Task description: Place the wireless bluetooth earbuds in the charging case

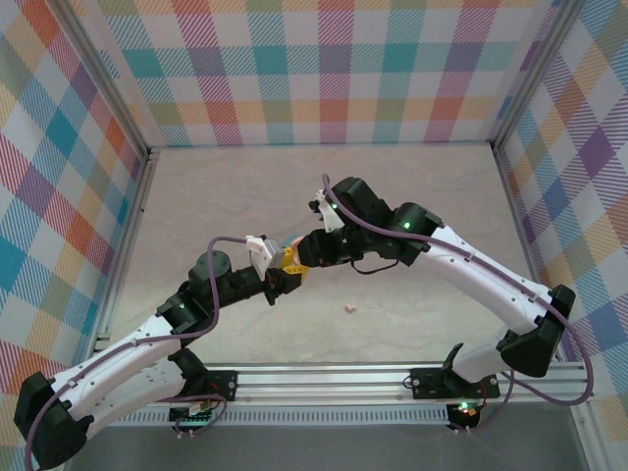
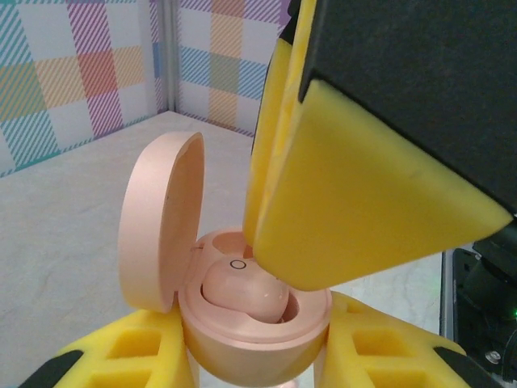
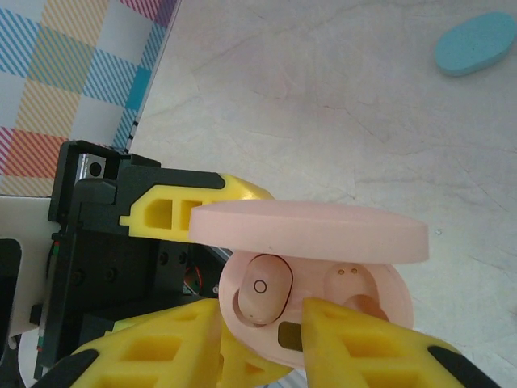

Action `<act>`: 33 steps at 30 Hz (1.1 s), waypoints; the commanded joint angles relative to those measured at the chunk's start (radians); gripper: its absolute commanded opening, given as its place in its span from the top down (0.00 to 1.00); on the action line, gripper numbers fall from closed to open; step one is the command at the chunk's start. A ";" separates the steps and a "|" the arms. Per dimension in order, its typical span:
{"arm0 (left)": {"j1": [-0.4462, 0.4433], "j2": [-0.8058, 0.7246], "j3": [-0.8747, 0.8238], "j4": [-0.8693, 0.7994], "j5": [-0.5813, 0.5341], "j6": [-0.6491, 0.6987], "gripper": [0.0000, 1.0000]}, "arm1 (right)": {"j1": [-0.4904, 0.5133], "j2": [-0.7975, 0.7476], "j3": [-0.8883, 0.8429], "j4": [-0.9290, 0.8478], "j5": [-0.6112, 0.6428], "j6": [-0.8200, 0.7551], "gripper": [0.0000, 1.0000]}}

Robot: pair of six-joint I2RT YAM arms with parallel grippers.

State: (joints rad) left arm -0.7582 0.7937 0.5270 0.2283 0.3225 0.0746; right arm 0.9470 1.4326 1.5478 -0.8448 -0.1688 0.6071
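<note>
My left gripper [image 2: 254, 360] is shut on the base of the pink charging case [image 2: 250, 343], held up with its lid [image 2: 157, 218] open. One pink earbud [image 2: 242, 293] lies in the near socket, slightly tilted. From the right wrist view the same earbud [image 3: 262, 289] fills the left socket, and the socket beside it [image 3: 351, 283] is empty. My right gripper [image 3: 262, 314] hovers just over the case, open, its fingers [image 2: 363, 202] apart on either side of the earbud. A second pink earbud [image 1: 349, 308] lies loose on the table.
A blue oval case [image 3: 477, 44] lies on the table beyond the pink one. Both grippers [image 1: 291, 263] meet above the middle of the table. Checked walls [image 1: 324, 69] close in the back and both sides.
</note>
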 commanded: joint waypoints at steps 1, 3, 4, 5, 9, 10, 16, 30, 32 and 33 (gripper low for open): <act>-0.007 -0.011 -0.004 0.055 -0.003 0.001 0.77 | 0.007 -0.004 0.042 -0.034 0.017 -0.002 0.67; -0.007 -0.014 -0.008 0.057 -0.004 0.001 0.77 | 0.007 -0.013 0.052 -0.034 0.024 -0.006 0.66; -0.008 -0.017 -0.012 0.059 -0.005 0.001 0.77 | 0.006 -0.020 0.056 -0.033 0.029 -0.009 0.66; -0.009 -0.020 -0.014 0.060 -0.008 0.001 0.77 | 0.005 -0.028 0.059 -0.030 0.037 -0.014 0.66; -0.007 -0.027 -0.012 0.046 -0.021 0.002 0.77 | -0.013 -0.067 0.061 -0.039 0.081 -0.037 0.65; -0.008 -0.030 -0.010 0.041 -0.021 0.004 0.77 | -0.025 -0.078 0.061 -0.047 0.092 -0.042 0.64; -0.009 -0.078 -0.035 0.054 0.026 0.025 0.77 | -0.107 -0.148 0.042 -0.086 0.126 -0.068 0.63; -0.007 -0.171 -0.001 -0.101 0.045 0.083 0.78 | -0.217 -0.233 -0.328 -0.060 0.037 -0.006 0.61; -0.008 -0.192 -0.020 -0.101 0.068 0.092 0.78 | -0.217 -0.243 -0.395 -0.025 0.009 0.022 0.61; -0.008 -0.202 -0.027 -0.105 0.075 0.098 0.78 | -0.217 -0.246 -0.414 -0.013 0.001 0.030 0.61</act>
State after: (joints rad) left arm -0.7582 0.6270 0.5068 0.1261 0.3508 0.1448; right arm 0.7322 1.2049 1.1751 -0.9047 -0.1112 0.5930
